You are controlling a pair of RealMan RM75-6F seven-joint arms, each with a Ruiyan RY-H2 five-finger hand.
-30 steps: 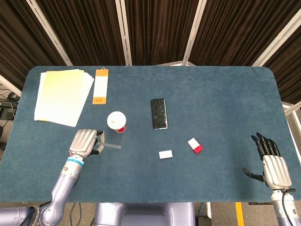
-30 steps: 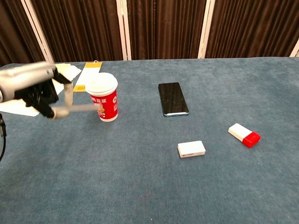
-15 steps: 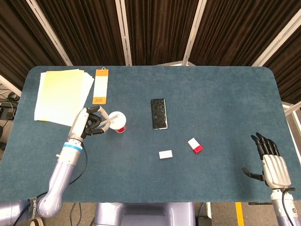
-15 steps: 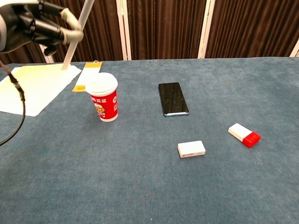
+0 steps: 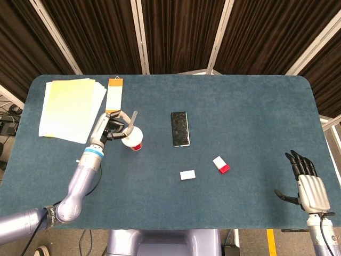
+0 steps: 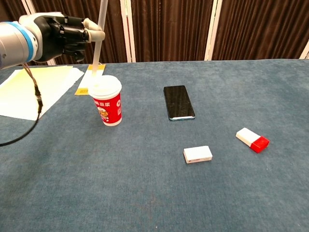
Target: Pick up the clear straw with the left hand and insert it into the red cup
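Observation:
The red cup (image 6: 106, 101) with a white lid (image 5: 131, 136) stands upright on the blue table, left of centre. My left hand (image 6: 62, 38) hovers above and to the left of it, pinching the clear straw (image 6: 99, 36) near its middle. The straw stands almost upright, its lower end just over the lid's left rim; I cannot tell whether it touches. In the head view the left hand (image 5: 110, 128) sits right beside the cup, with the straw (image 5: 130, 124) slanting over the lid. My right hand (image 5: 309, 184) hovers open over the table's near right corner.
A black phone (image 6: 178, 102) lies right of the cup. A white block (image 6: 197, 154) and a red-and-white block (image 6: 252, 139) lie nearer the front right. Yellow paper sheets (image 5: 69, 108) and an orange-tipped card (image 5: 114, 97) sit at the back left.
My left hand has lifted the straw from low over the table, turned it from flat to nearly upright, and carried it right to just above the cup's lid. The right hand has stayed put.

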